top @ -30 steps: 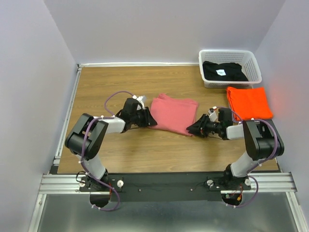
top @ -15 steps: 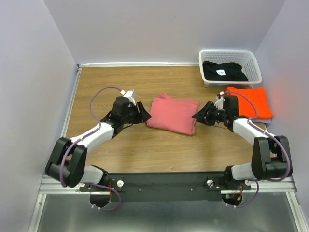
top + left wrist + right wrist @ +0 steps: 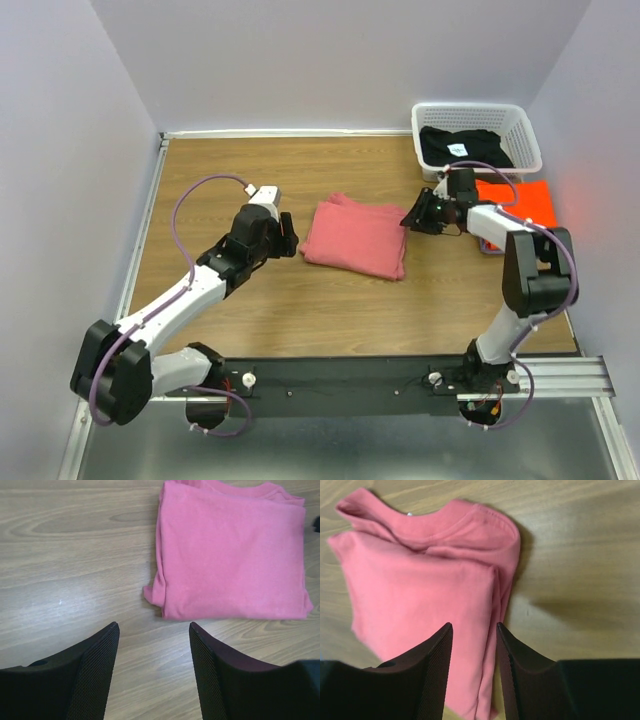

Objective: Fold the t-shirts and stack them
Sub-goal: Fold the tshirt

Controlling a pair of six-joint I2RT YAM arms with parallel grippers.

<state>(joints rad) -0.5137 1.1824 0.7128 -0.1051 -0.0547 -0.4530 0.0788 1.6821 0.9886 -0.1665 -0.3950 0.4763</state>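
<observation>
pink-red shirt (image 3: 355,238) | orange shirt (image 3: 530,205) | black shirt (image 3: 480,148), white label (image 3: 457,150) | white basket (image 3: 478,106)

I see one t-shirt (image 3: 462,148) in the basket (image 3: 470,105), a second t-shirt (image 3: 530,210) just before the basket, and a folded t-shirt (image 3: 355,235) farther before it, to its left.

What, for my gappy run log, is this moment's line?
pink t-shirt folded; both jaws open, flanking it; orange t-shirt folded; black t-shirt in basket

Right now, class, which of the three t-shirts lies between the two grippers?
The pink-red t-shirt, folded flat. The orange t-shirt lies off to the right beside the white basket; the black t-shirt sits inside it.
</observation>
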